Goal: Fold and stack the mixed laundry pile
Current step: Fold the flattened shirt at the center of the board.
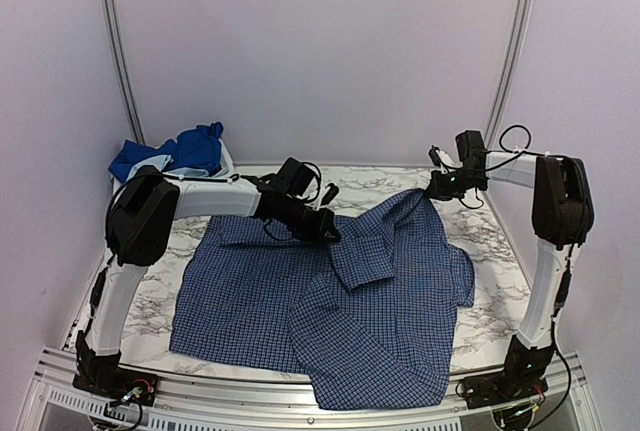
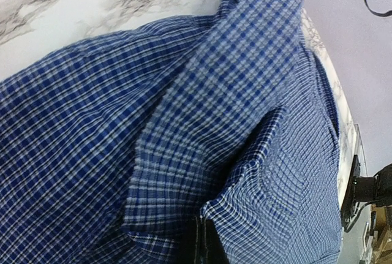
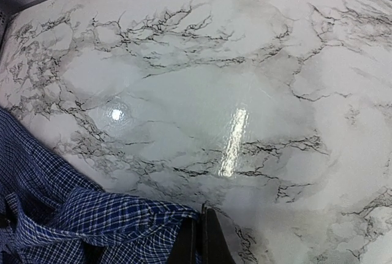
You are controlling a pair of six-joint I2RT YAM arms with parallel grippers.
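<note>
A navy small-check button-up shirt [image 1: 330,321] lies spread over the marble table [image 1: 490,241]. My left gripper [image 1: 328,229] is shut on a fold of the shirt near a sleeve's end. In the left wrist view the shirt [image 2: 184,111] fills the frame and my left gripper [image 2: 205,242] pinches the cloth. My right gripper [image 1: 433,189] is shut on the shirt's far right edge and holds it slightly raised. In the right wrist view my right gripper [image 3: 202,239] is closed on the shirt's edge [image 3: 92,221]. Royal blue clothes [image 1: 190,149] lie heaped at the back left.
A white basket rim [image 1: 228,163] shows under the blue heap at the back left corner. Pale walls close in the table on three sides. Bare marble [image 3: 233,92] lies beyond the right gripper. The shirt's hem hangs over the near edge.
</note>
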